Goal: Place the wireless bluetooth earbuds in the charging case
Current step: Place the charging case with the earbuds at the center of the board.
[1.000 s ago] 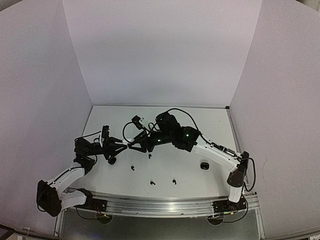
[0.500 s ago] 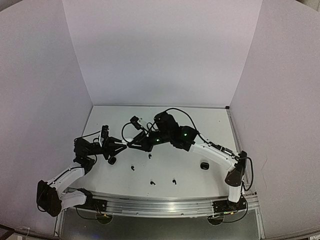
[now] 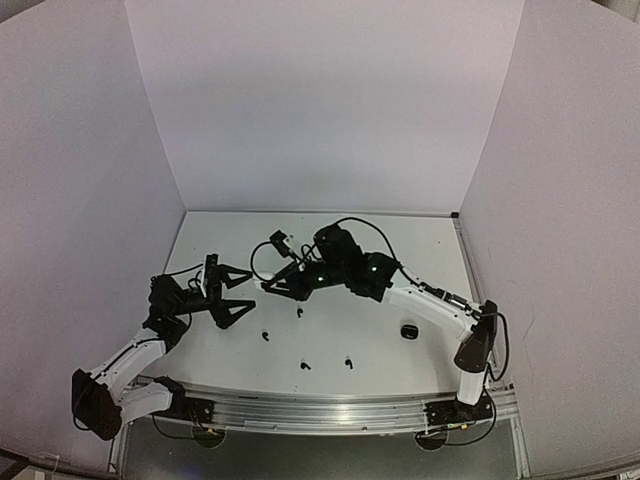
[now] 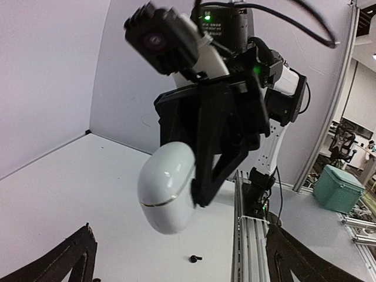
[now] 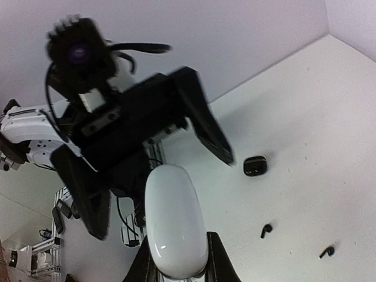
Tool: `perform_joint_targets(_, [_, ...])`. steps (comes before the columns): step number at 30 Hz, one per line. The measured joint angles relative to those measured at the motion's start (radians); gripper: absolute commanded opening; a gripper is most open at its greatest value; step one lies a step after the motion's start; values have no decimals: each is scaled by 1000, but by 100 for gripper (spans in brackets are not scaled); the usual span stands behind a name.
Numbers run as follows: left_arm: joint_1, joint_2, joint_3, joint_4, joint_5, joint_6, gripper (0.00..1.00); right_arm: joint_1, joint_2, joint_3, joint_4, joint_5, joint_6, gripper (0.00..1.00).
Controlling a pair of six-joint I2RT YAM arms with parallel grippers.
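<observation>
A white charging case point(image 5: 174, 220) hangs above the table, and my right gripper point(image 5: 179, 242) is shut on its lower end. In the left wrist view the same white case point(image 4: 167, 188) fills the middle, with a black right finger point(image 4: 214, 158) across it. My left gripper point(image 3: 245, 291) stands open facing it, its fingers point(image 5: 205, 126) spread either side and not touching the case. Black earbuds point(image 3: 265, 334) point(image 3: 305, 366) point(image 3: 348, 362) lie loose on the table near the front. One black earbud point(image 4: 195, 258) shows below the case.
A small black case point(image 3: 408, 330) sits on the table at the right, also the black case point(image 5: 255, 165) in the right wrist view. Another black earbud point(image 3: 299, 312) lies under the right arm. White walls enclose three sides; the metal rail point(image 3: 320, 408) runs along the front.
My left gripper has opened and let go of the white case, drawing back a little to the left. My right gripper has shut on the case and now holds it alone.
</observation>
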Motion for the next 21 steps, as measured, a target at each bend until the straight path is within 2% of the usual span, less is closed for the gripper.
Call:
perform_joint_targets(6, [0,-109,-9,-216,-189,174,100,-146,-93,-190,-24,14,63,0])
perform_joint_targets(12, [0,-114,-10,-336,-296,247,99,-431,-133,-350,-121,-39,95,0])
perform_joint_targets(16, [0,-89,-10,-362,-313,265,99,-593,-57,-350,-228,-74,61,0])
perform_joint_targets(21, [0,-23,-3,-390,-315,271,99,-701,146,-280,-325,-161,20,0])
